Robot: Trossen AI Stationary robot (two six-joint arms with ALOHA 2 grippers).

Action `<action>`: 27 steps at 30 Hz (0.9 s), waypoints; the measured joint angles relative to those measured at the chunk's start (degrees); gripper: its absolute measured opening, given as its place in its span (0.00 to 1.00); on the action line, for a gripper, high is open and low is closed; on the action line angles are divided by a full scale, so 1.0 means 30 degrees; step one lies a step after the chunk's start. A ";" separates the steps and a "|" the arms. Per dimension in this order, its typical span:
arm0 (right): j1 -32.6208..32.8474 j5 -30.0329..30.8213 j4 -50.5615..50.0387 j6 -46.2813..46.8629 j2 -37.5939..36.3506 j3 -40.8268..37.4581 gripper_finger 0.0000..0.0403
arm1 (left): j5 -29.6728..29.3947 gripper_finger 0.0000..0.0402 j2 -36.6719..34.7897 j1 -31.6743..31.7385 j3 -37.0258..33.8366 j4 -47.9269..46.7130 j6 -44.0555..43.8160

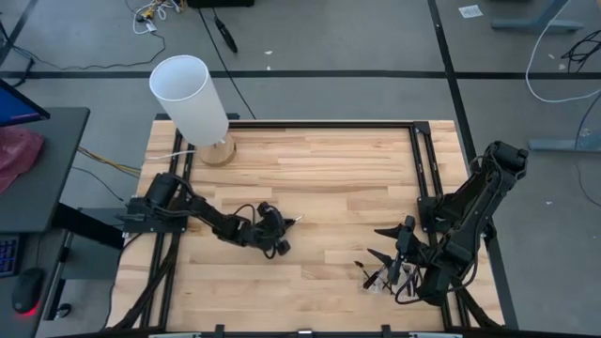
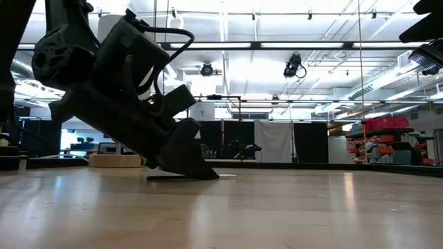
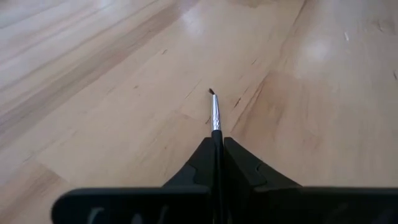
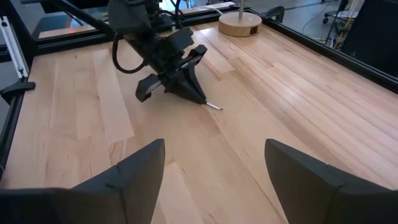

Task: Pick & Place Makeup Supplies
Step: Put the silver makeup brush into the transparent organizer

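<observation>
My left gripper point(image 1: 285, 226) is low over the middle of the wooden table, shut on one thin makeup brush point(image 3: 215, 115). The brush's silver ferrule and small dark bristle tip point(image 4: 214, 107) stick out past the fingertips. In the low view the gripper point(image 2: 202, 170) reaches almost to the tabletop. Several more dark makeup brushes point(image 1: 379, 275) lie in a loose heap near the table's near right corner. My right gripper point(image 4: 214, 180) hangs above that heap, open and touching nothing. My left gripper pinches the brush between its two fingers point(image 3: 204, 163), on the handle just behind the silver ferrule point(image 3: 216, 127). The brush lies along the fingers, which slant down toward the table's right. It points forward, close above the wood; I cannot tell whether the tip touches.
A big white cylinder point(image 1: 191, 97) leans on a round wooden base point(image 1: 218, 150) at the far left corner. Black frame rails point(image 1: 427, 160) run along the table's sides. Bare wood point(image 1: 329, 178) lies between the arms.
</observation>
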 joint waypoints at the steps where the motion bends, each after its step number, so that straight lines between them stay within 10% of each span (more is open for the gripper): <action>1: 0.0000 0.0000 0.0000 -0.0007 0.0000 0.0000 0.69 | 0.0209 0.04 -0.0184 0.0007 -0.0007 0.0100 0.0219; 17: -0.1153 -0.1120 0.0241 -0.0602 0.0000 0.0000 0.69 | 0.1198 0.04 -0.0676 0.0106 0.0029 0.9473 0.4523; 27: -0.2883 -0.0393 0.6384 -0.7563 0.0007 -0.0945 0.69 | 0.5537 0.03 -0.0705 0.0512 0.1061 1.5509 0.7266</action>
